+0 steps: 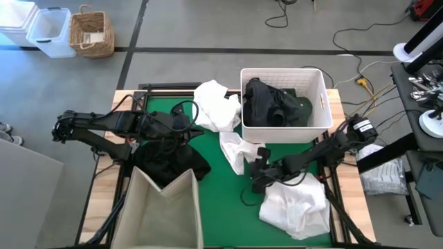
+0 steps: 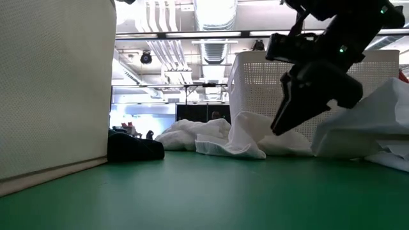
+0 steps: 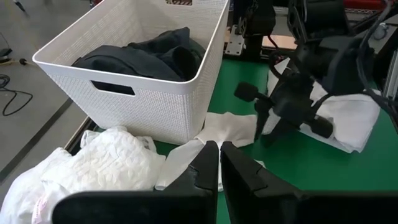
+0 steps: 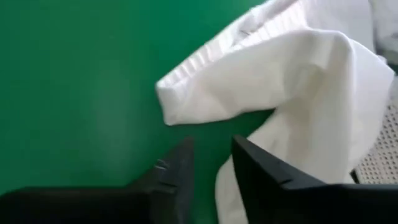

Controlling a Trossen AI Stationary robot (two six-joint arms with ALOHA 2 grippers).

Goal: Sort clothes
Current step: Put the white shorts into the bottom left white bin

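Right at the front edge of the green mat (image 1: 214, 207) you've got the beige fabric bin (image 1: 163, 211) on one side and a crumpled white garment (image 1: 296, 207) on the other. A black garment (image 1: 169, 162) lies bunched just behind the bin, partly under the left arm. The left gripper (image 3: 219, 163) hovers over that side of the mat with its fingers pressed together, nothing in them. Near the mat's middle the right gripper (image 4: 210, 163) hangs low with its fingers a little apart, tips just beside a second white garment (image 1: 237, 149) but not pinching it. Behind that piece sits the white basket (image 1: 285, 131) with dark clothes (image 1: 273, 104) piled inside, and a third white garment (image 1: 216, 105) is heaped against the basket's side, at the mat's far edge
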